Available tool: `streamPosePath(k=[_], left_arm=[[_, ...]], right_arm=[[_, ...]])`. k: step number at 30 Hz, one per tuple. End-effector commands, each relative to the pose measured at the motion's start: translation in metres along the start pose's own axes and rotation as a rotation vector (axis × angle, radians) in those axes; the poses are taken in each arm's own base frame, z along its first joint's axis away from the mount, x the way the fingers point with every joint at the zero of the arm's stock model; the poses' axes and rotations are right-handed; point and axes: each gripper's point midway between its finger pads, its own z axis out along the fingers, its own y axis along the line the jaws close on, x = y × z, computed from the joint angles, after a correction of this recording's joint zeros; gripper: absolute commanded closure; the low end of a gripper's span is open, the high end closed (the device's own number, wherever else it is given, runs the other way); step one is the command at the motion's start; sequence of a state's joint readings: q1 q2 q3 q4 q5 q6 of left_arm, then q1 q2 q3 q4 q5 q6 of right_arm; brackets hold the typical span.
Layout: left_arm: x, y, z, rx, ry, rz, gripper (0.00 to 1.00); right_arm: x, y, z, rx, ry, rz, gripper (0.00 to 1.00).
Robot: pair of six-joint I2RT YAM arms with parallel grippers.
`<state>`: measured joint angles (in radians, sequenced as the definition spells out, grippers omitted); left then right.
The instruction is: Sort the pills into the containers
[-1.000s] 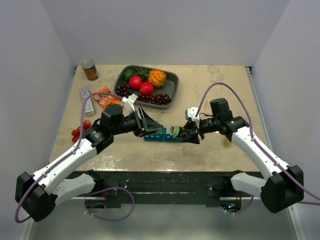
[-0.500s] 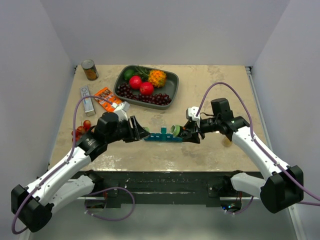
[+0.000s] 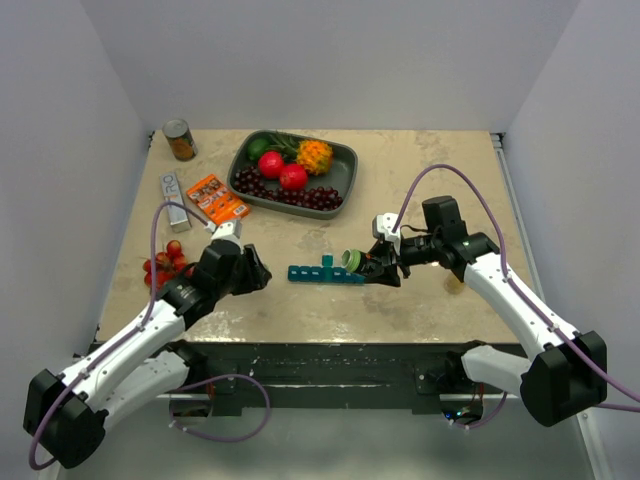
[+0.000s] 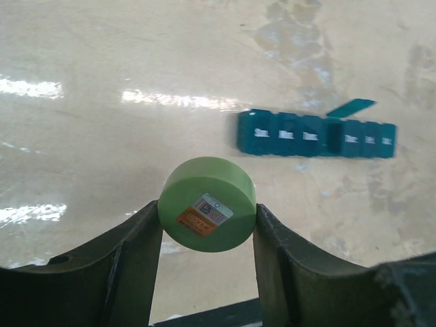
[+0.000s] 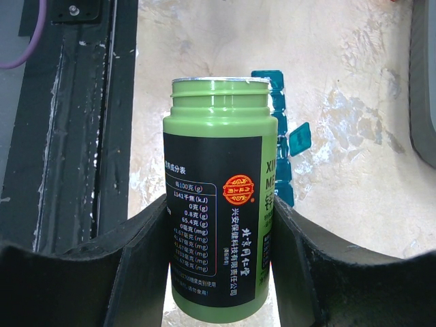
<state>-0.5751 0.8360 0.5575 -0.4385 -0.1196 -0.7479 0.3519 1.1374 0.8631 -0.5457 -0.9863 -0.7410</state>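
Setting: robot test cell, laboratory type. Evidence: plain grey panel walls enclosing a beige tabletop; cabled left arm and right arm bolted to a black frame.

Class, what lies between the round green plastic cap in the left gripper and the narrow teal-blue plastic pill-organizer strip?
Only bare beige tabletop lies between the green cap and the teal-blue strip; the left wrist view shows it best.

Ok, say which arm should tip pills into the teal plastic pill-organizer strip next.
Right: the right gripper holds the uncapped green plastic bottle beside the teal strip, one lid raised. The left gripper holds only the round green cap, farther off.
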Motion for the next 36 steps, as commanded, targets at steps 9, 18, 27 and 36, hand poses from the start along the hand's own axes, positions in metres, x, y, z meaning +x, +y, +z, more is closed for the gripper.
streamPosePath(k=[9, 18, 27, 36], left_arm=[[-0.003, 0.054, 0.028, -0.266, 0.046, 0.043, 1.00], [0.004, 0.070, 0.039, -0.302, 0.084, 0.043, 0.91], [0.009, 0.076, 0.044, -0.309, 0.111, 0.043, 0.76], [0.008, 0.077, 0.043, -0.316, 0.108, 0.037, 0.59]], right_arm=[[-0.013, 0.000, -0.005, 0.008, -0.044, -0.049, 1.00], [-0.013, 0.001, -0.005, 0.007, -0.045, -0.049, 1.00], [-0.013, 0.000, -0.005, 0.008, -0.046, -0.047, 1.00], [-0.012, 0.000, -0.006, 0.011, -0.045, -0.047, 1.00]])
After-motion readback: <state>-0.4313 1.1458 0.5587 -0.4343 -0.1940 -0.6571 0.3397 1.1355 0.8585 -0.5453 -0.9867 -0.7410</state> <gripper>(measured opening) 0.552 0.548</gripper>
